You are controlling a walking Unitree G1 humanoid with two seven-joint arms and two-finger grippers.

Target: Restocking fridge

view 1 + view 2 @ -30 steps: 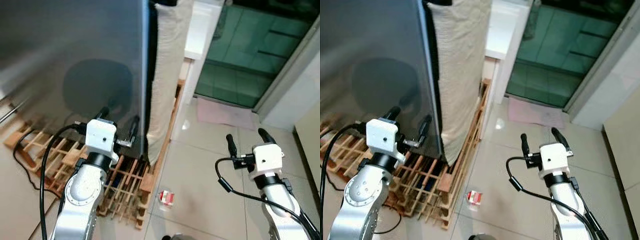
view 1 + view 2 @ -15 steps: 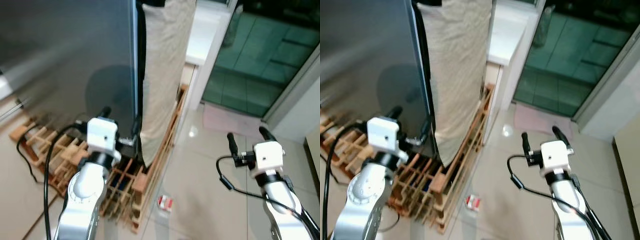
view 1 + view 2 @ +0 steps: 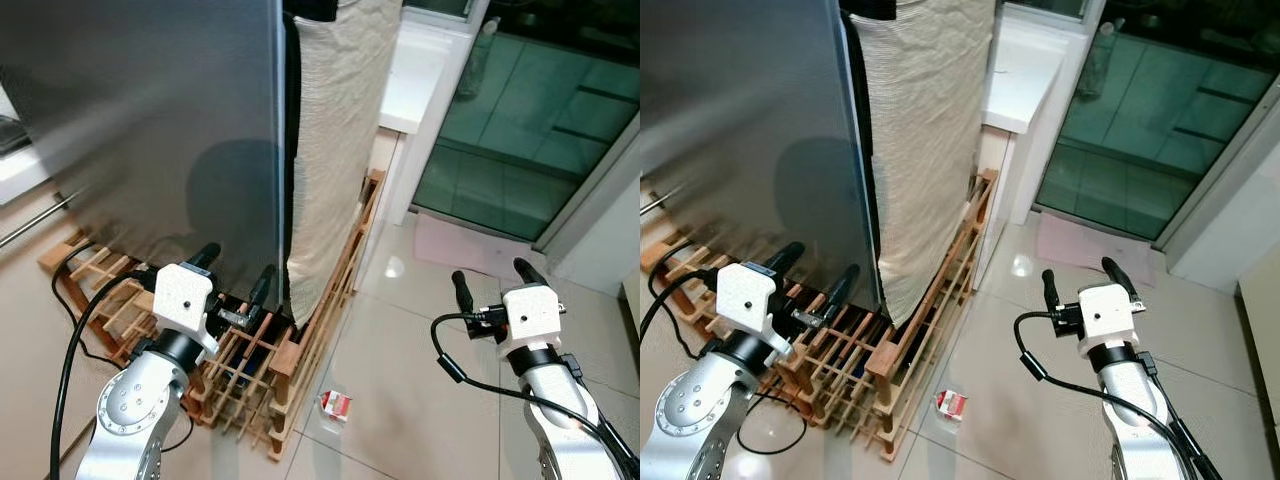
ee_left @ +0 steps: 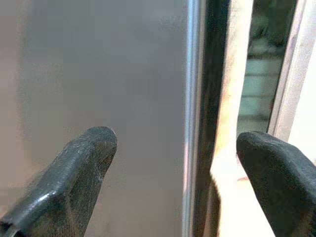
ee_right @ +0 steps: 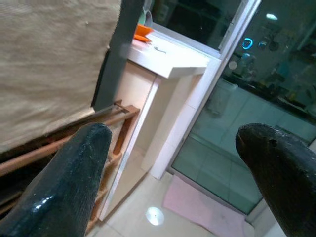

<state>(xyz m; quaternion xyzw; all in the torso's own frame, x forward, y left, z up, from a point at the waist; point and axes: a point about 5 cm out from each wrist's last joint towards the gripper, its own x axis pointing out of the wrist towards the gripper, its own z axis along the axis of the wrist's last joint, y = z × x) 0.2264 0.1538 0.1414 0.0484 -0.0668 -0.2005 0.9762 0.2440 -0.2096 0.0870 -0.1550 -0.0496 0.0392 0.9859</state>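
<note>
**Fridge on a rack, carton on the floor**

The fridge (image 3: 150, 110) stands at the left, its base on a wooden rack (image 3: 250, 370) that runs along the floor beneath it and past its right side. A cloth (image 3: 335, 140) hangs down the fridge's right side, its lower end reaching the rack. Right of the cloth stands a counter (image 3: 425, 70), and beyond it a glass door (image 3: 540, 130). A mat (image 3: 465, 245) lies on the floor before the door. A small carton (image 3: 335, 404) lies on the floor just right of the rack. The left gripper (image 3: 232, 282) is before the fridge's lower right edge, above the rack; the right gripper (image 3: 492, 283) is well to the right, over the floor near the mat.
</note>
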